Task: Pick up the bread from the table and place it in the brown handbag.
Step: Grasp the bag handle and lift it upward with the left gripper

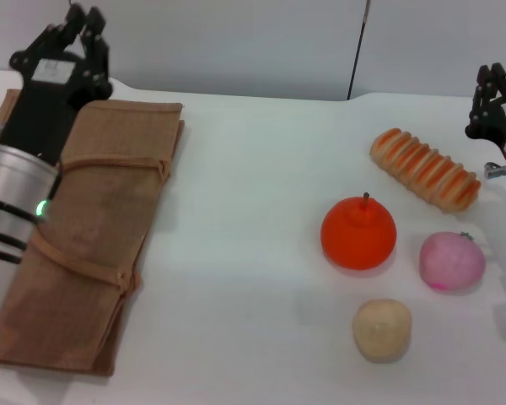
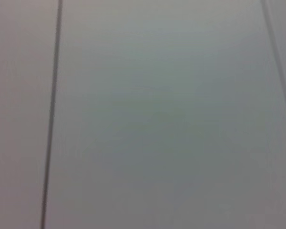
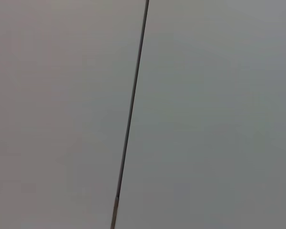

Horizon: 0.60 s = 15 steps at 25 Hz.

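Your left gripper (image 1: pixel 78 34) hangs over the far left corner of the table (image 1: pixel 244 211), above the upper end of the brown handbag (image 1: pixel 93 228), holding nothing; you cannot tell from the head view whether it is spread or closed. Your right gripper (image 1: pixel 493 89) sits at the far right edge, just beyond the bread (image 1: pixel 424 169), apart from it and carrying nothing, and its spread cannot be judged either.

Count one bread, one handbag and three other foods. The bread lies flat on the right side of the white tabletop, an elongated ridged loaf striped orange-brown and pale tan, angled from far-left to near-right. Just nearer you than it sit an orange fruit (image 1: pixel 358 234) with a short dark stem, a pink round fruit (image 1: pixel 452 261) beside it to the right, and a beige ball (image 1: pixel 381 329) nearest of all. None touches the bread.

The handbag is coarse tan burlap, lying flat and folded on the left, well apart from the foods, its one visible loop handle (image 1: pixel 110 164) draped across it. Both wrist views show only a plain grey wall (image 3: pixel 205 114) with a dark seam.
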### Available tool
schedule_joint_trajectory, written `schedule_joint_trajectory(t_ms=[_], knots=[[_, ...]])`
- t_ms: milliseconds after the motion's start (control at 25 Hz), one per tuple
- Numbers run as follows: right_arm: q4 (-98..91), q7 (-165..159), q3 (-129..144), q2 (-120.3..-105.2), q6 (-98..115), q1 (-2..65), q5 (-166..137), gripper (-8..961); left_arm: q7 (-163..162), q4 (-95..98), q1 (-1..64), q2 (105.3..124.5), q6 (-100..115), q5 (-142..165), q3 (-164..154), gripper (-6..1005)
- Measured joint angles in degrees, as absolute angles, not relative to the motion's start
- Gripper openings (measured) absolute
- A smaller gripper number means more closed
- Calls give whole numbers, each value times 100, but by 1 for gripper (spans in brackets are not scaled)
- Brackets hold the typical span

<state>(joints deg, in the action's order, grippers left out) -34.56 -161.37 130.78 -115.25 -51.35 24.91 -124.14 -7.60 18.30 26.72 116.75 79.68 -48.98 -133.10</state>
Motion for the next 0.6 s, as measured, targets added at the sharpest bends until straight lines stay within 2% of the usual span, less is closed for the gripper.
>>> schedule_joint_trajectory(t_ms=[600], knots=[[-3174,-16136,13082,-11576,-5609,2453,-12363,92,-1434,1124,2594,11689,7839,-5290,-13230,258]])
